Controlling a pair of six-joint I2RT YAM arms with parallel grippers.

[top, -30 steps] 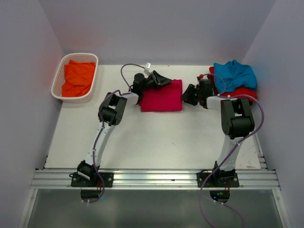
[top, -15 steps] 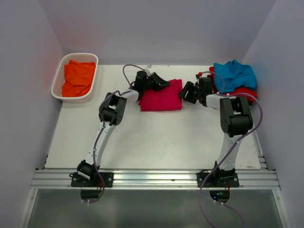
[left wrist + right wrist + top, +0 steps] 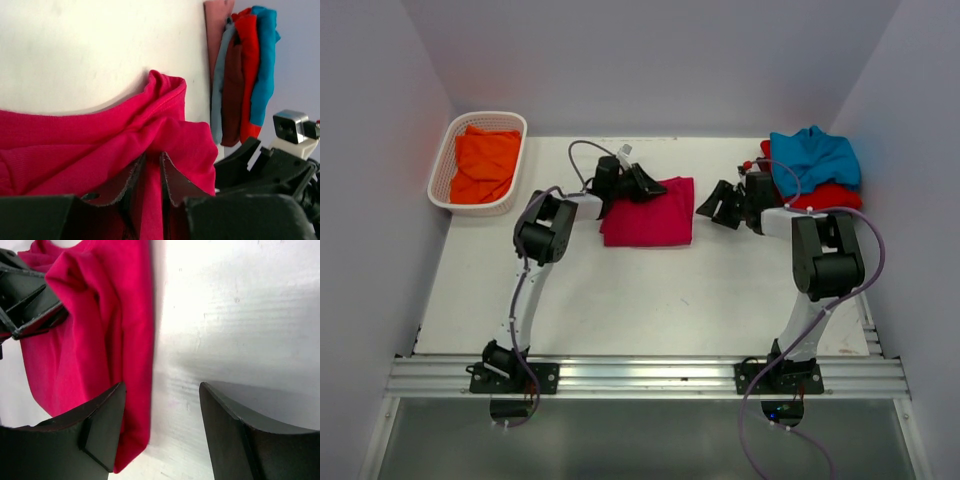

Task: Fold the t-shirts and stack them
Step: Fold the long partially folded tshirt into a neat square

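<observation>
A folded crimson-pink t-shirt lies on the white table at the back middle. My left gripper is shut on its far edge; in the left wrist view the cloth bunches between the fingers. My right gripper is open and empty just right of the shirt, whose edge shows in the right wrist view. A heap of teal-blue, red and maroon shirts sits at the back right. An orange shirt lies in the basket.
The white lattice basket stands at the back left against the left wall. Grey walls enclose the table on three sides. A metal rail runs along the near edge at the arm bases.
My left gripper has dragged the crimson-pink shirt a little to the left and nearer. My right gripper has drawn back from the shirt's right edge and stands apart from it.
</observation>
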